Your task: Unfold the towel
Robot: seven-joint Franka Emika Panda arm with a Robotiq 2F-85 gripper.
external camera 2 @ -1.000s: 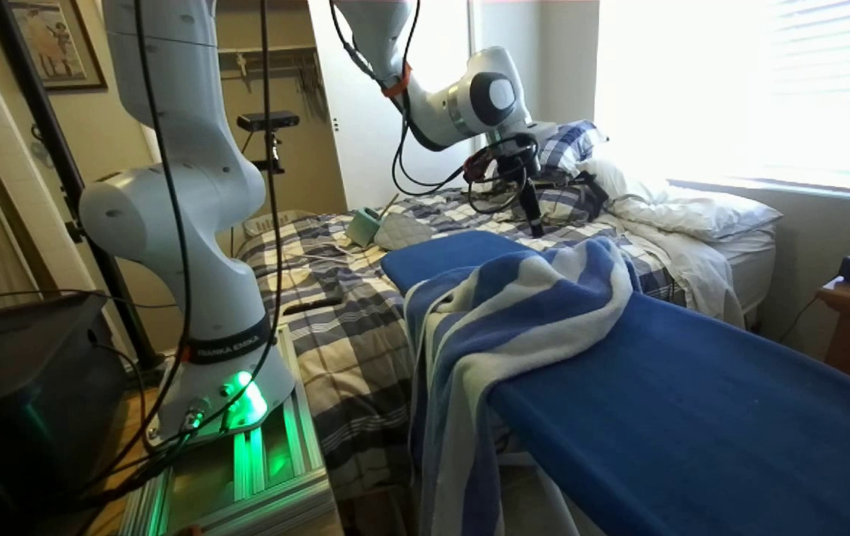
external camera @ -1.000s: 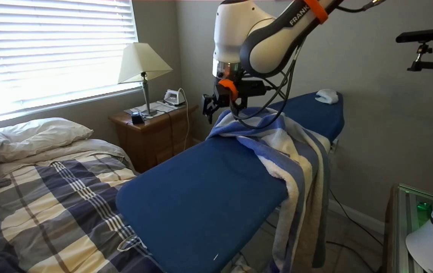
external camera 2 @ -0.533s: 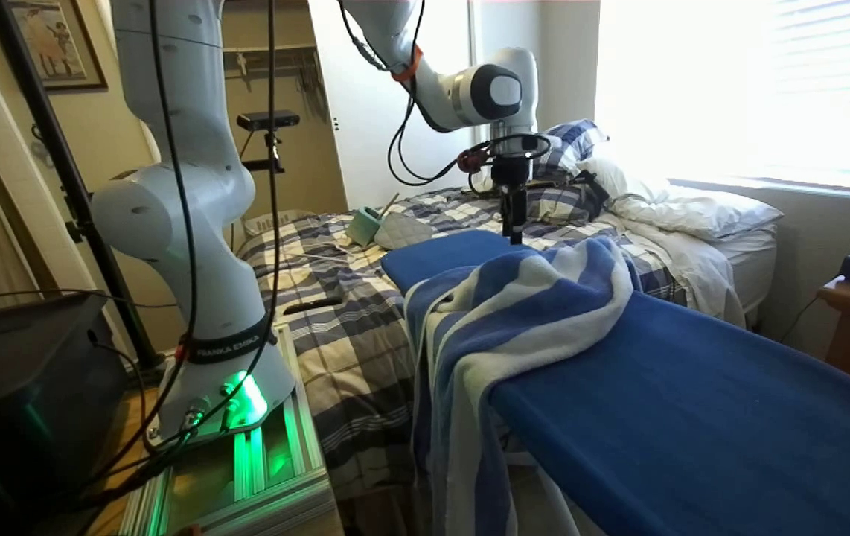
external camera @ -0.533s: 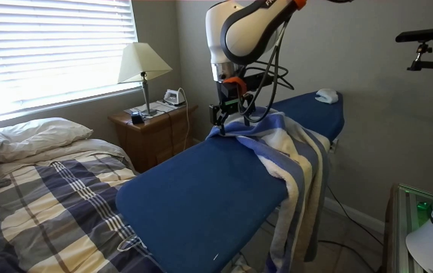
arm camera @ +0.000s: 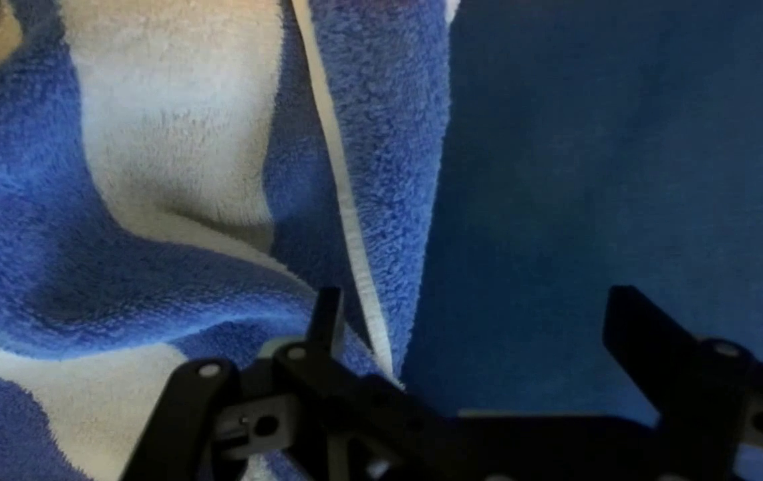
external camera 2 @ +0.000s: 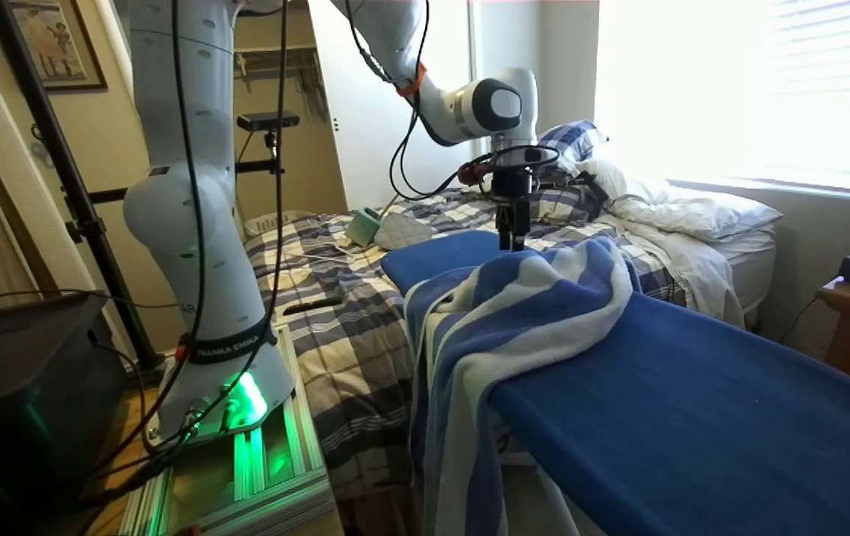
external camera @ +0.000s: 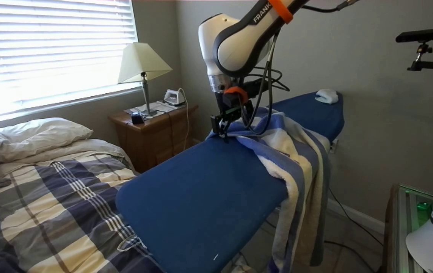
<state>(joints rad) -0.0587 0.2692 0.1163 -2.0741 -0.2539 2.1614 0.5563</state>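
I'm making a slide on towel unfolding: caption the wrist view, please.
Open claw with the edge of the rumpled towel and the board showing between its fingers.

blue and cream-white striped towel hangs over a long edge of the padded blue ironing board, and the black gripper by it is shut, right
Not shut: the black gripper is open, its two fingers standing apart in the wrist view. The blue and cream-white striped towel does hang over a long edge of the padded blue ironing board.

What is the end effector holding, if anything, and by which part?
Nothing is held: the end effector is open; part of the towel and the blue board show between its spread fingers.
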